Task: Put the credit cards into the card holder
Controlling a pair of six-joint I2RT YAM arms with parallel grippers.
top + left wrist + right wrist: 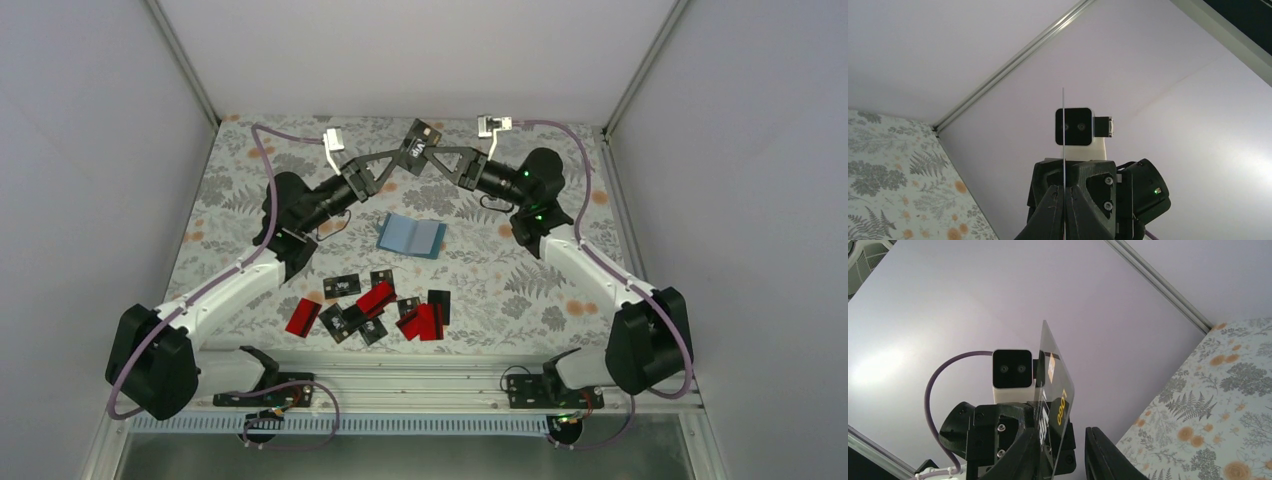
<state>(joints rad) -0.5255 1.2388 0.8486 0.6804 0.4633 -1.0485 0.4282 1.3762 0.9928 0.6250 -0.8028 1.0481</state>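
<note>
A black credit card (421, 138) with white print is held in the air at the back middle, between both grippers. My left gripper (403, 152) is shut on it; in the left wrist view the card (1063, 130) stands edge-on, pinched between the closed fingers of that gripper (1064, 194). My right gripper (437, 155) is open around the same card (1057, 395), which leans near one finger (1028, 452) of that gripper (1065, 442). The teal card holder (411, 234) lies open on the table. Several red and black cards (372, 303) lie scattered nearer the front.
The table has a floral cloth (520, 280) and white walls close on three sides. One red card (302, 316) lies apart at the left of the pile. A metal rail (430, 385) runs along the near edge.
</note>
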